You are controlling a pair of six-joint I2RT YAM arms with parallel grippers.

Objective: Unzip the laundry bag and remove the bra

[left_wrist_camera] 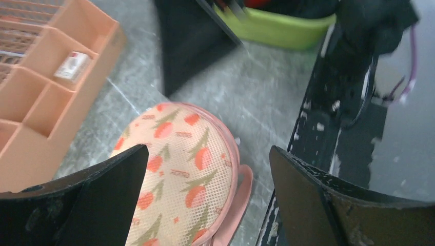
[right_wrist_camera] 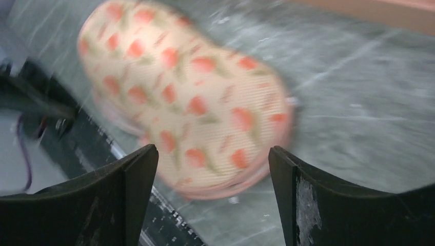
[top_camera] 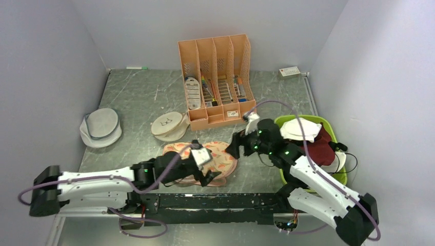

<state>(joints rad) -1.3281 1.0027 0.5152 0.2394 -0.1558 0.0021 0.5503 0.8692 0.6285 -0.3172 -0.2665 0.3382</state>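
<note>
Top external shows me a grey marbled table point(top_camera: 138, 97) boxed in by pale walls point(top_camera: 51, 51). One laundry bag point(top_camera: 223, 156) lies at lower centre, partly hidden under my left arm point(top_camera: 102, 179); the right wrist view blurs it. The left fingers point(left_wrist_camera: 102, 195) and right fingers point(right_wrist_camera: 318, 200) gape wide, empty. One orange rack point(top_camera: 215, 56), one green basket point(top_camera: 279, 122), two round pouches point(top_camera: 169, 125).

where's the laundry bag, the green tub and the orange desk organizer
laundry bag point(left_wrist_camera: 184, 169): left wrist view, on the fruit-printed top of one lobe
green tub point(left_wrist_camera: 277, 32): left wrist view, on its outer side wall
orange desk organizer point(top_camera: 205, 123): top external view, on its low front wall
</note>
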